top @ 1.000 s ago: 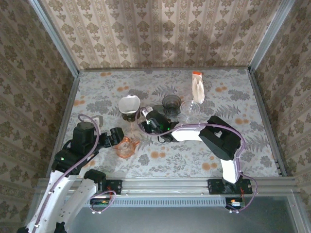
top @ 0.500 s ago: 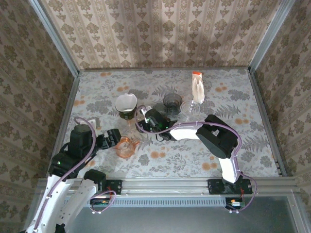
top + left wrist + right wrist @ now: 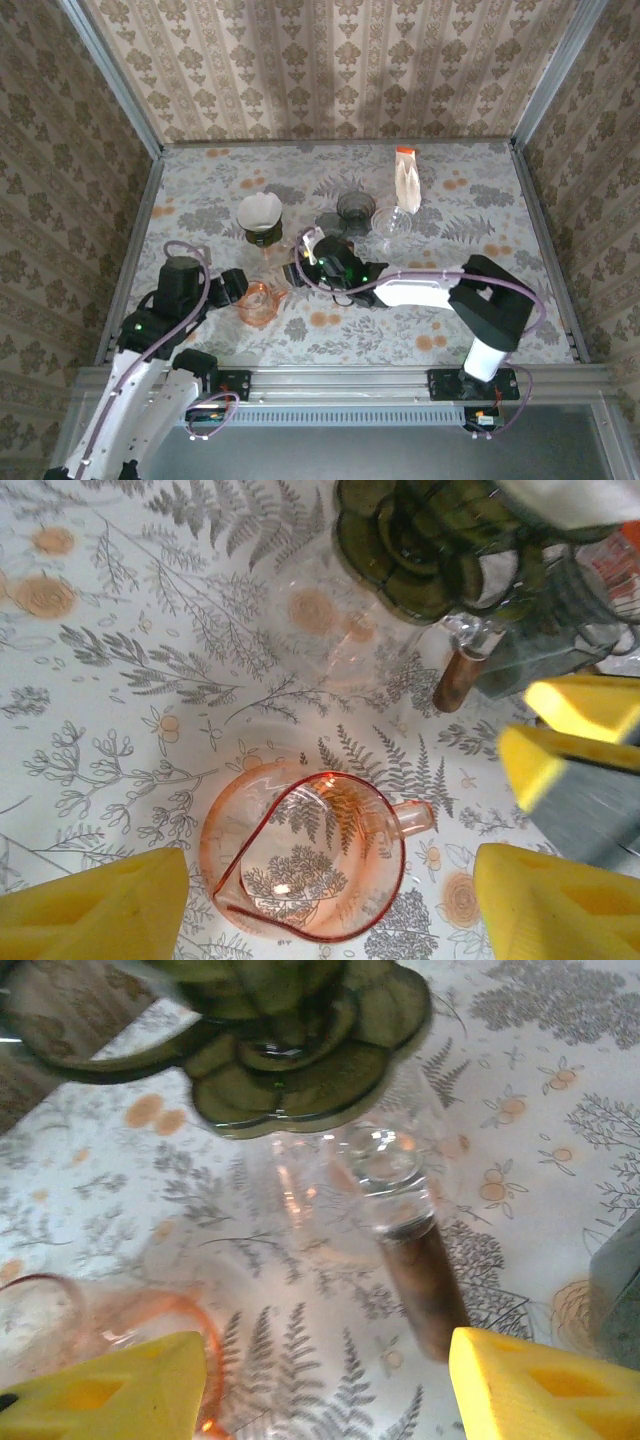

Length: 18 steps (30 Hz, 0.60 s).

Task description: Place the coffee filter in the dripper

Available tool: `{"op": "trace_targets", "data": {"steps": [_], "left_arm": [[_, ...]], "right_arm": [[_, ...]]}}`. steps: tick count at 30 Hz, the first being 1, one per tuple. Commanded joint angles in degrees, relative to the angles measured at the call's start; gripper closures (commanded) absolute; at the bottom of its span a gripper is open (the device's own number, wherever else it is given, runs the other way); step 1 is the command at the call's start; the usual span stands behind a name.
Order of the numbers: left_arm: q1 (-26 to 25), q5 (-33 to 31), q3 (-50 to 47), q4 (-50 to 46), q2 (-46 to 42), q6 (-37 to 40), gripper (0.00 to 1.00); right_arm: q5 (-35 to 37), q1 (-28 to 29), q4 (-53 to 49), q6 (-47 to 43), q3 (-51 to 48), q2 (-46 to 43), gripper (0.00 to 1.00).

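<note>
Looking down from the overhead camera, you find the white coffee filter (image 3: 261,207) sitting open-mouthed in the dark green dripper (image 3: 263,238). The dripper stands on a clear glass server (image 3: 325,1210) toward the left middle of the flowered bench (image 3: 480,200). The right gripper (image 3: 328,1360) hovers low just beside that stack, its yellow fingers spread with nothing between them. Its wrist camera looks slantwise down at the scalloped base of the dripper and at the server's wooden handle (image 3: 425,1285). The left gripper (image 3: 332,880) is spread too, poised over a pink glass jug (image 3: 305,855) that stands on the bench near the server. The jug sits in the gap between the fingers, and no finger visibly presses on it. Judging from this, the placing itself looks done, and the step in hand is getting clear. Whether the paper is seated evenly all round the cone is too small to tell. Your next move calls for drawing the right gripper back and up, away from the server. Keep its fingers off the handle and the dripper's rim, since a nudge could tip the stack or dislodge the light paper.
</note>
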Motion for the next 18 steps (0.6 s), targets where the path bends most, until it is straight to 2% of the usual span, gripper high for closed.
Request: {"op": "trace_targets", "data": {"steps": [1,6,13,18], "left_arm": [[1.72,3.85,-3.44,6.03,2.91,-0.35,0.21],[3.5,6.89,-7.19,14.74,7.81,-0.68,0.07],[3.25,10.71,-11.06,22.25,15.36,-0.58,0.09],[0.89,12.65,-12.29,25.35,18.39,-1.5,0.12]], "right_arm": [[1.7,1.56,-0.26,1.09,-3.58,-6.49,0.33],[3.22,2.52,-3.86,1.59,-8.03,-15.91,0.32],[8.29,2.14,-11.8,0.59,-12.54,-29.96,0.31],[10.21,-0.79,-17.76,0.59,-13.51,-36.6,0.31]]}}
